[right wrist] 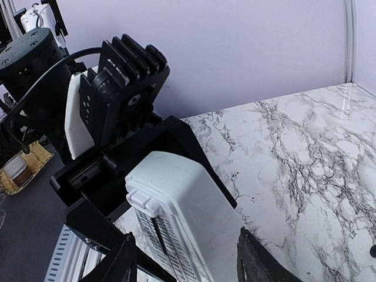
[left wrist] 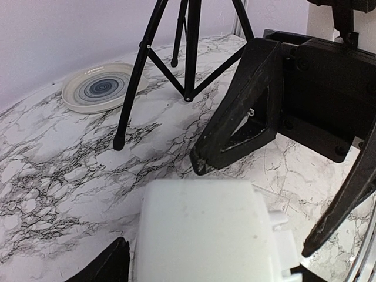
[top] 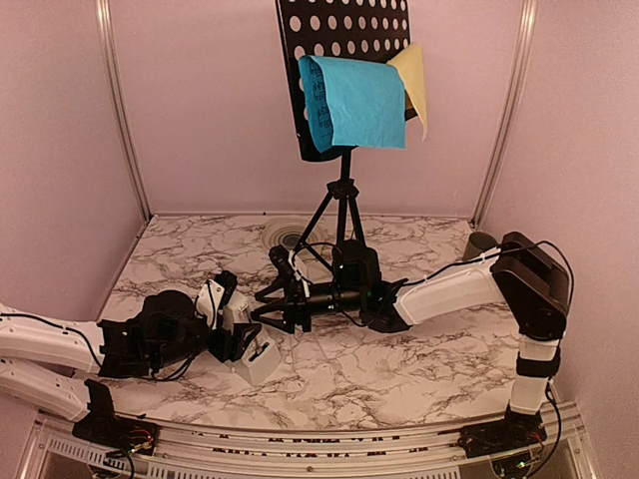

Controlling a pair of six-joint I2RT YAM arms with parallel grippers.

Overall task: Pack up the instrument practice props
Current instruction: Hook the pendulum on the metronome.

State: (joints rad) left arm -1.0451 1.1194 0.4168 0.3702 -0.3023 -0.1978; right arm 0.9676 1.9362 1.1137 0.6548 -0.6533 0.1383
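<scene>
The white pyramid metronome [top: 257,355] is tilted near the table's front left, between the fingers of my left gripper [top: 248,344], which is part open. It fills the bottom of the left wrist view [left wrist: 205,235]. My right gripper [top: 287,304] reaches across from the right, open, its fingertips [right wrist: 120,264] on either side of the metronome [right wrist: 182,217] without touching it. The black hole-punched music stand [top: 339,40] stands at the back on tripod legs [left wrist: 189,53]. A blue page [top: 354,100] and a yellow page [top: 417,80] hang over it.
A round striped plate [top: 283,238] lies on the marble table by the back wall, left of the tripod; it also shows in the left wrist view [left wrist: 97,88]. A dark mug [top: 481,244] stands at the back right behind the right arm. Pink walls enclose three sides.
</scene>
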